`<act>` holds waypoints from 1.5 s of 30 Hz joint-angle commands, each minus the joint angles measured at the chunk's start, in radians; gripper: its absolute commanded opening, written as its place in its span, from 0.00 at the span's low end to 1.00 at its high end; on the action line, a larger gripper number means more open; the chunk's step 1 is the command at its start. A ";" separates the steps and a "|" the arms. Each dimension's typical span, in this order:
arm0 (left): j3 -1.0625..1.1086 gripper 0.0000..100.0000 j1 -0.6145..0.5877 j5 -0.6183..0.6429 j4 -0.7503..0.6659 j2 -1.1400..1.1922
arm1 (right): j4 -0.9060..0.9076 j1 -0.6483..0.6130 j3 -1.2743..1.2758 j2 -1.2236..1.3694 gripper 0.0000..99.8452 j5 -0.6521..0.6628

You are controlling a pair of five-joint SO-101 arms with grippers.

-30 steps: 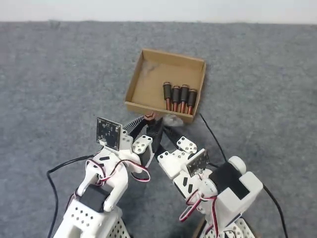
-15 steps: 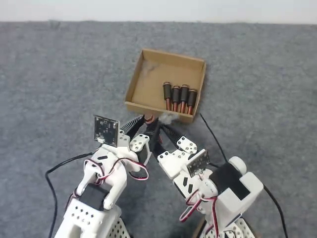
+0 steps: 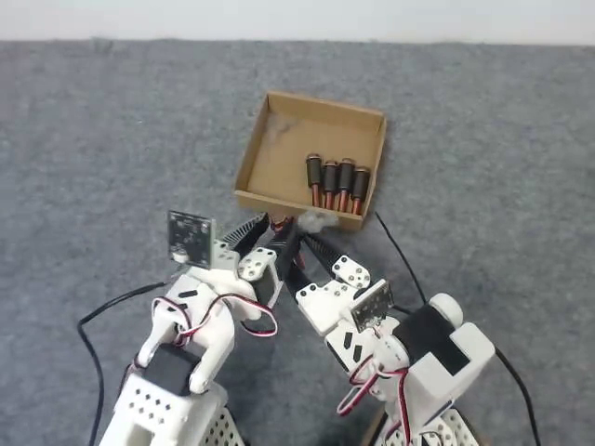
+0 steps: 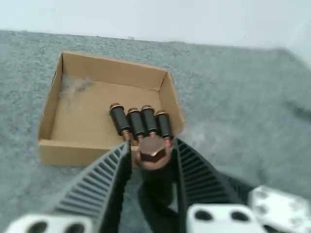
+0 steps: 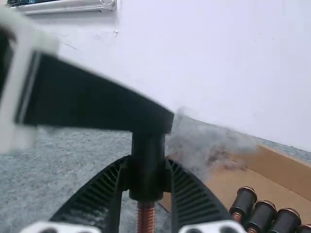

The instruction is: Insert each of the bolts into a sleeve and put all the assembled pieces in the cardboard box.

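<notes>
- Brown cardboard box (image 3: 253, 158), upper centre of the high view, on the grey carpeted surface (image 3: 483, 139): four black sleeves with copper bolts inserted (image 3: 337, 184) lie side by side by its right wall. This part is done.
- Fifth copper hex-head bolt in a black sleeve (image 4: 153, 154): held just before the box's near wall, thread protruding, seemingly assembled.
- Grip: only the right gripper (image 5: 146, 170) clamps this piece.
- Remaining: place it in the box.
</notes>
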 commanded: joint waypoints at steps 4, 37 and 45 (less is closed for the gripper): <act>-0.125 0.13 -0.003 0.034 0.025 -0.021 | -0.018 0.027 0.023 -0.013 0.01 0.020; -0.237 0.01 -0.511 0.034 0.316 -0.021 | -0.018 0.059 0.023 -0.012 0.01 0.015; -0.193 0.01 -0.511 0.029 0.376 -0.021 | -0.018 0.082 0.023 -0.012 0.01 0.015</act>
